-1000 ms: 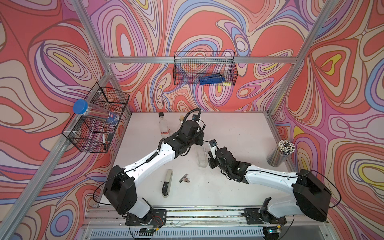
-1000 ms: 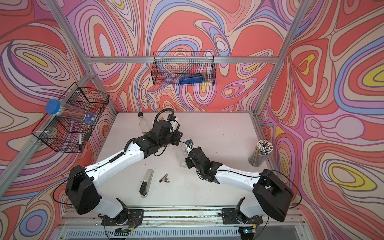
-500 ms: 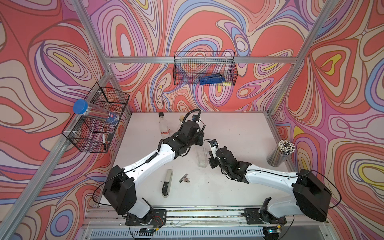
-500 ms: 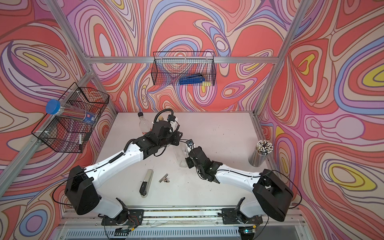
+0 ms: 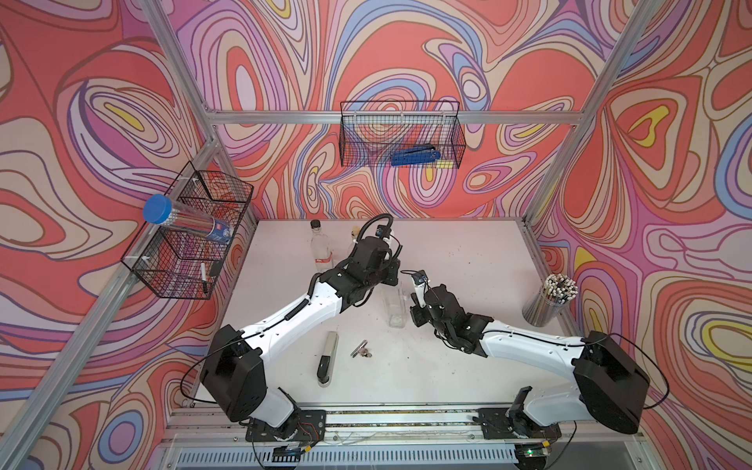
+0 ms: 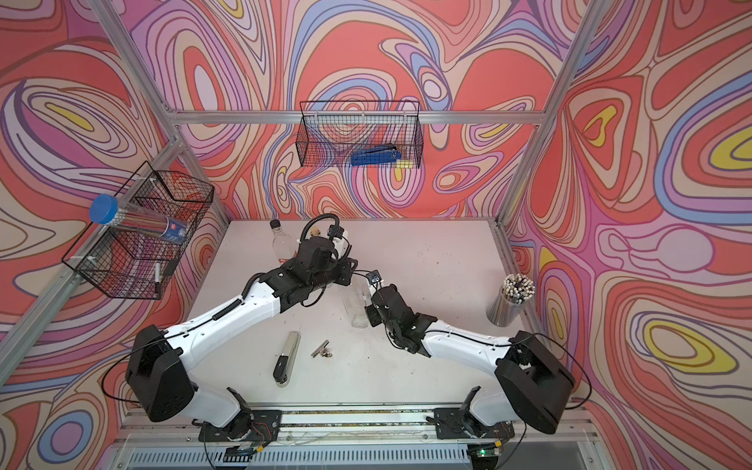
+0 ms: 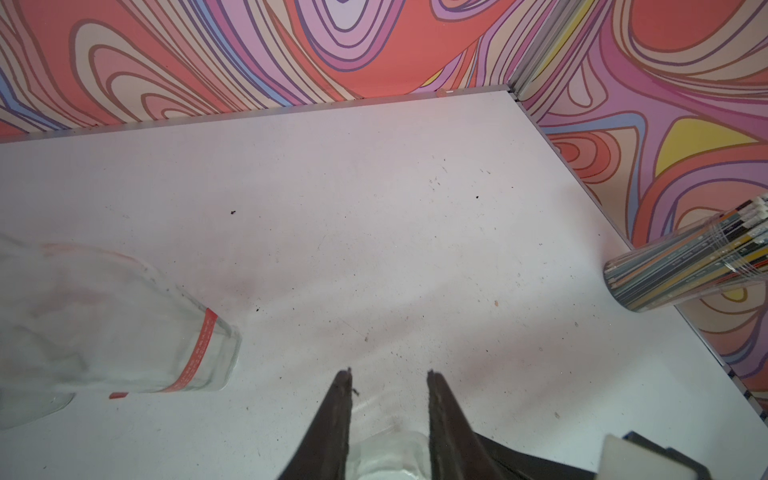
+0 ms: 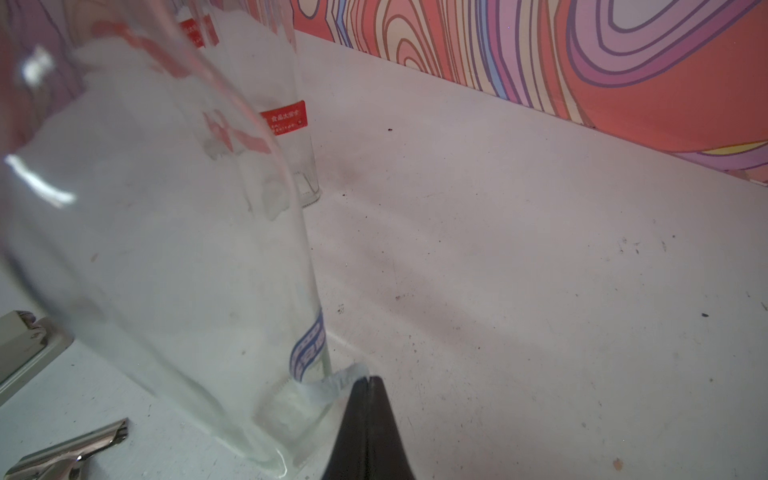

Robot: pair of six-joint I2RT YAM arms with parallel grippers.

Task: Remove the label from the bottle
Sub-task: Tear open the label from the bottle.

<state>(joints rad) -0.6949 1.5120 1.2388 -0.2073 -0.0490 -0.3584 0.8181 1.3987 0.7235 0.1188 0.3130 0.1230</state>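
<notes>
Now the bottle (image 5: 394,309) stands central on the worktop (image 5: 468,260), neck clamped in the left hand (image 7: 387,376), while the right hand (image 8: 368,380), pressed together, pinches the loose end of the label (image 8: 307,349) at the bottle's base.

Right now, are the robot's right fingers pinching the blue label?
Yes, the shut right fingers pinch the peeled end of the blue label at the base of the bottle.

My white table (image 5: 468,285) is flecked with dark specks (image 7: 232,212); a clear glass bottle (image 5: 394,301) rests mid-table; a black-capped bottle (image 5: 321,248) stands behind it; a cup of pencils (image 5: 549,299) at my right; stapler and metal clip (image 5: 359,349) lie nearer me.
</notes>
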